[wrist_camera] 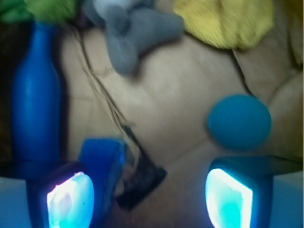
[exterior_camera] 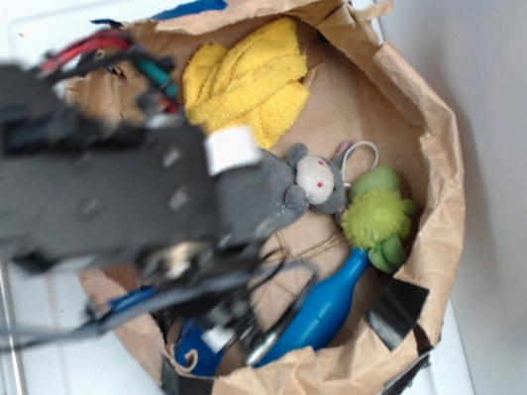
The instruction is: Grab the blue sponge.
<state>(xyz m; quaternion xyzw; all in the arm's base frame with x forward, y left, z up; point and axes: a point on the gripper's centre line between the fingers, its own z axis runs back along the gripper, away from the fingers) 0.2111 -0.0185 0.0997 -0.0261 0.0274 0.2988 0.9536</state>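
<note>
The blue sponge (wrist_camera: pixel 102 161) is a flat royal-blue block lying on the brown paper, right against and just beyond the left pad (wrist_camera: pixel 70 202). My gripper (wrist_camera: pixel 149 199) is open, its glowing pads far apart, with the sponge's edge, bare paper and a black scrap between them. In the exterior view the sponge (exterior_camera: pixel 194 352) shows as a blue patch at the bag's lower left, with the gripper (exterior_camera: pixel 229 328) blurred above it and the arm covering much of the bag's left side.
A glossy blue pin (wrist_camera: pixel 35 104) lies left of the sponge and a teal ball (wrist_camera: pixel 239 122) beyond the right pad. A grey mouse toy (exterior_camera: pixel 306 183), yellow cloth (exterior_camera: pixel 245 80) and green toy (exterior_camera: pixel 379 214) lie inside the paper bag's rolled rim (exterior_camera: pixel 433 130). Black tape (wrist_camera: pixel 142 180) sits beside the sponge.
</note>
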